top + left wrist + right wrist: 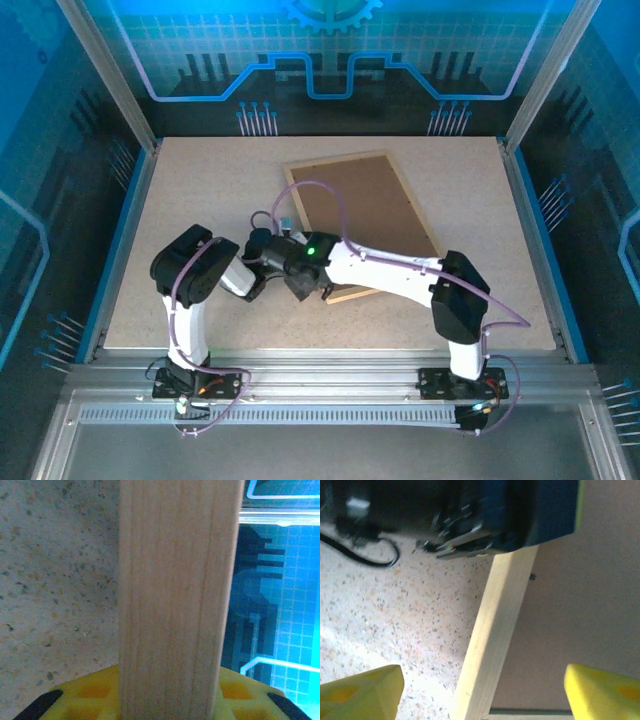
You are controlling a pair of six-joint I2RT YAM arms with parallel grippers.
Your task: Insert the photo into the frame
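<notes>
Toward the near side of the speckled table (200,190), the right gripper (480,690) stands spread wide astride a pale wooden rail of the frame (335,160), gripping nothing. Just beyond it, the left gripper (170,697) is pinched onto that same rail, apparently partway along the frame's left side, though the close view is blurred. The pinch likely steadies the frame, leaving the right gripper free for other work. Farther back, the frame lies askew on the table, its brown backing board (365,215) facing up.

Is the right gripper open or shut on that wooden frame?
Open: the right gripper shows yellow fingers wide apart, clear of the frame rail between them.
</notes>
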